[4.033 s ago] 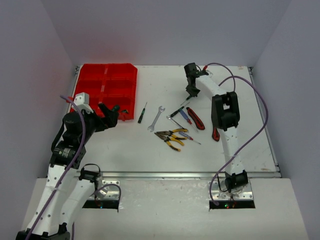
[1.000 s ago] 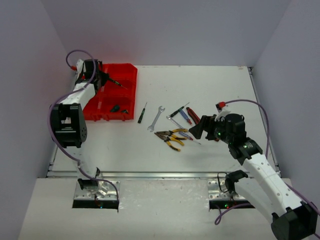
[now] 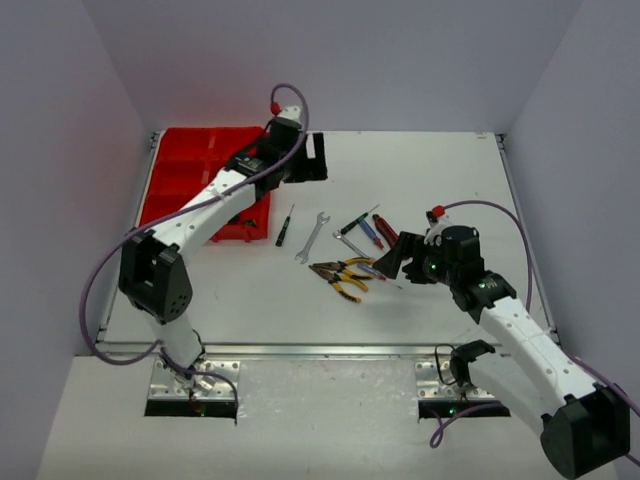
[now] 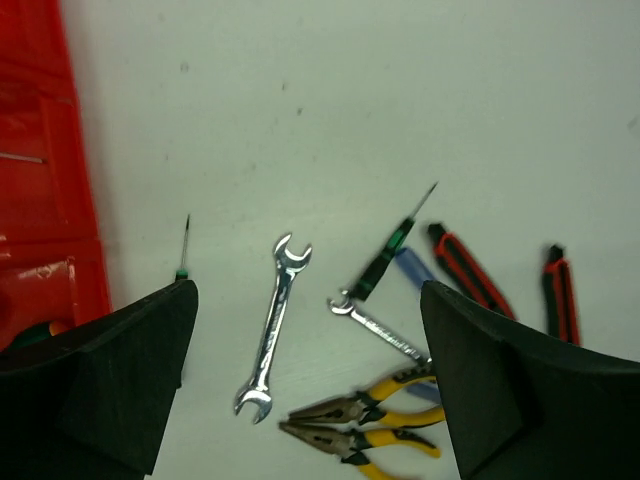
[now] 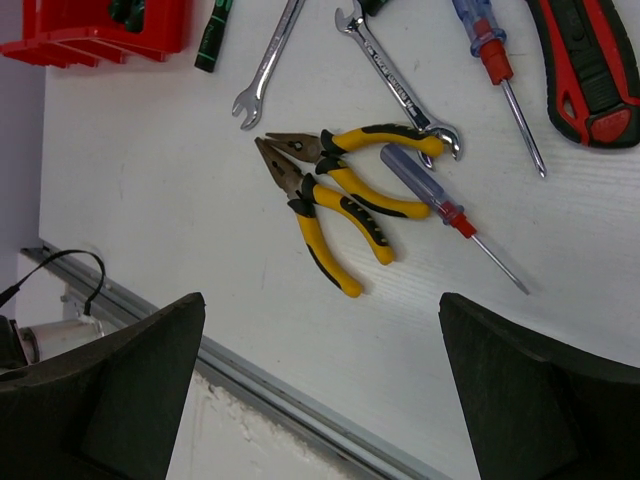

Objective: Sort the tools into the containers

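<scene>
1. Leftmost, well to the left of the pliers (image 3: 342,273) and farther back on the table (image 3: 450,170), sits the red tray (image 3: 180,170). A dark tool handle (image 5: 125,10) shows in its near corner compartment.
2. Up-table and left of the pliers, the left gripper (image 3: 312,158) hovers just past the tray's right edge. Its fingers (image 4: 110,380) are spread wide with nothing between them. In its wrist view the tools lie on the table well below, framed by the two fingers.
3. Left of the pliers, just beside the tray, lies a green-handled screwdriver (image 3: 285,227).
4. Closer in, just left of the pliers and a little farther back, lies an open-ended wrench (image 3: 312,237).
5. The pliers are two yellow-handled pairs, side by side and touching, noses pointing left.
6. A second wrench (image 5: 395,75) touches the pliers' far handle, and a blue-handled screwdriver (image 5: 420,185) lies against their right side.
7. Right of the pliers and farther back lies a red-black cutter (image 3: 385,230).
8. Just right of the pliers hangs the right gripper (image 3: 395,258), its fingers (image 5: 110,390) wide apart and empty. In its wrist view the pliers lie between them, untouched.
</scene>
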Controlling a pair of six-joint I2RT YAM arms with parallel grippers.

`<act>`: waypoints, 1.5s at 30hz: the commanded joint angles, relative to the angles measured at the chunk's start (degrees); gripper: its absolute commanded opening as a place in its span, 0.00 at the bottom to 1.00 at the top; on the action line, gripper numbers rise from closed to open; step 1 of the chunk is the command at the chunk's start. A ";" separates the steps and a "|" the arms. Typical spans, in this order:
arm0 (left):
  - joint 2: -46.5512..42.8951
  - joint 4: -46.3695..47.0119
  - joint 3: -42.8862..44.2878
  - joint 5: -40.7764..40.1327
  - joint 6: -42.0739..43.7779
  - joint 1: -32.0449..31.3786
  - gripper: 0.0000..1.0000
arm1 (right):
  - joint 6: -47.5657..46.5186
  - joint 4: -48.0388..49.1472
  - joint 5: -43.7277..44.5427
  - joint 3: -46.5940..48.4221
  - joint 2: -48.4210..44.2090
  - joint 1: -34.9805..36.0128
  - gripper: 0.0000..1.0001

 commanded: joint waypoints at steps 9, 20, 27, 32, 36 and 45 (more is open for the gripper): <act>18.21 -14.79 3.45 -6.39 9.85 -1.21 0.63 | -0.58 2.27 -2.22 -2.82 -5.49 0.05 0.99; 27.59 -15.77 8.93 -4.12 11.83 1.53 0.62 | -2.50 4.54 -7.07 -3.29 -5.70 0.01 0.99; 29.57 -14.36 8.08 0.21 11.86 2.40 0.34 | -2.58 6.15 -6.91 -4.43 -5.38 0.01 0.99; 29.54 -13.29 6.90 2.63 11.51 2.40 0.12 | -2.48 6.36 -7.35 -4.46 -4.65 -0.01 0.99; 28.30 -13.35 7.65 3.40 11.42 2.40 0.00 | -2.55 6.27 -7.63 -4.47 -6.27 0.01 0.99; 18.64 -9.10 16.36 2.22 20.41 1.78 0.00 | -3.90 3.77 -6.95 -3.16 -8.44 0.00 0.99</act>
